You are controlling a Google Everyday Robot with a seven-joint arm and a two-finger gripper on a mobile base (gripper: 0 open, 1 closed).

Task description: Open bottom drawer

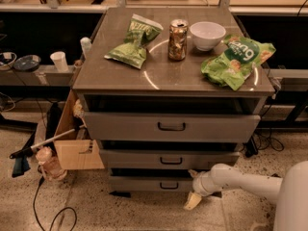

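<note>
The gripper [194,188] hangs low at the bottom drawer [137,183], just right of its small black handle [169,185]

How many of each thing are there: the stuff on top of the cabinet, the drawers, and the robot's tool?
Green chip bags: 2
Can: 1
White bowl: 1
Drawers: 3, the top drawer, middle drawer and bottom drawer
Tool: 1, low beside the bottom drawer's right end
Total: 8

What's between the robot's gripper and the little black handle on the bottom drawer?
Only a bare grey strip of the bottom drawer, as the camera view shows. The gripper sits just right of the handle, near the floor.
</note>
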